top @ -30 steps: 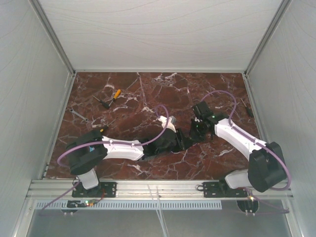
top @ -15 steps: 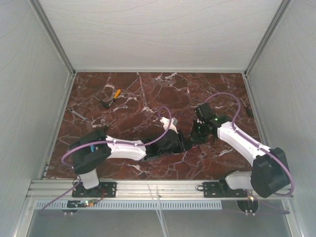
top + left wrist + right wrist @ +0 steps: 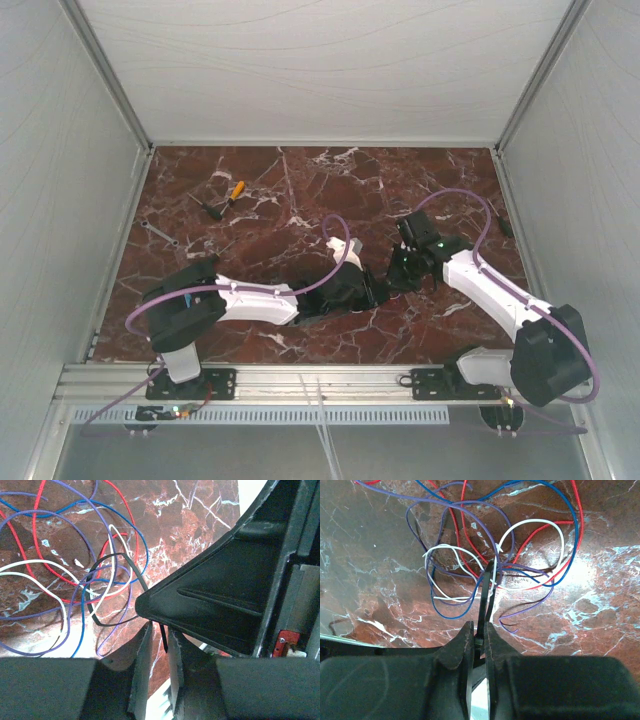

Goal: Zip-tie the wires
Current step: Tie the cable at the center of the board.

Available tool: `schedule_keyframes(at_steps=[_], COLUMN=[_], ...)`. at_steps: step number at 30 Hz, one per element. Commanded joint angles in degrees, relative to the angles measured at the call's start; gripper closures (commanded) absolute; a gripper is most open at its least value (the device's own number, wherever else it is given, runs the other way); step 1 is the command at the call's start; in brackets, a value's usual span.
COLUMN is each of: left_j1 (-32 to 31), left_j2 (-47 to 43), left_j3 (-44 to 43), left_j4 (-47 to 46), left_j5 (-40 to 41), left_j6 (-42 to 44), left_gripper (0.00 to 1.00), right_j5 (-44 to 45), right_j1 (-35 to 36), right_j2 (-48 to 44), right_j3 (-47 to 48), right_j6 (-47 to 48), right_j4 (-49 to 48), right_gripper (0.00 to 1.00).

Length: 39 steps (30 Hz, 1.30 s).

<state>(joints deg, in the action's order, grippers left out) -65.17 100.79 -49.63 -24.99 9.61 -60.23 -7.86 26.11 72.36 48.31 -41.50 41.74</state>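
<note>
1. Red, blue, purple and white thin wires (image 3: 495, 570) loop loosely on the red-brown marble tabletop (image 3: 290, 190).
2. Your left gripper (image 3: 160, 640) and right gripper (image 3: 479, 636), either side of them, both clamp the black zip tie (image 3: 485, 600).
3. White panel walls (image 3: 320, 70) enclose it.

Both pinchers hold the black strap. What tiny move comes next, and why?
Probably the right gripper pulls the zip tie gently back: its loop looks wide around the wires, and the left gripper pinches another part of it.
</note>
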Motion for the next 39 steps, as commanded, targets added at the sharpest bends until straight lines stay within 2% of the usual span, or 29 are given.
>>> schedule_keyframes(at_steps=[1, 4, 6, 15, 26, 39], left_j1=[0.00, 0.01, -0.09, -0.04, -1.73, -4.71], left_j2=[0.74, 0.89, 1.03, 1.62, -1.09, -6.38], left_j3=[-3.68, -4.40, -4.71, -5.17, 1.23, 9.29], left_j4=[-1.52, -1.07, -0.93, 2.72, 1.30, 2.41], left_j5=[1.11, 1.05, 0.98, -0.38, -5.52, -5.24], left_j6=[0.47, 1.02, 1.40, 0.37, 0.40, -3.57], left_gripper=[0.83, 0.88, 1.00, 1.00, 1.00, 1.00], right_j5=[-1.28, -1.22, -1.23, 0.76, 4.05, 5.86], right_j1=[0.06, 0.40, 0.55, 0.61, -0.04, -0.36], right_j2=[-1.99, -2.40, -2.68, -3.01, 0.59, 4.44], right_j3=[-1.22, -1.68, -2.05, -1.57, 0.74, 3.81], right_j6=[-0.76, -0.87, -1.09, -0.99, -0.25, 0.14], right_j4=[-0.16, -0.39, -0.55, -0.25, 0.38, 0.84], right_gripper=[1.00, 1.00, 1.00, 1.00, 1.00, 1.00])
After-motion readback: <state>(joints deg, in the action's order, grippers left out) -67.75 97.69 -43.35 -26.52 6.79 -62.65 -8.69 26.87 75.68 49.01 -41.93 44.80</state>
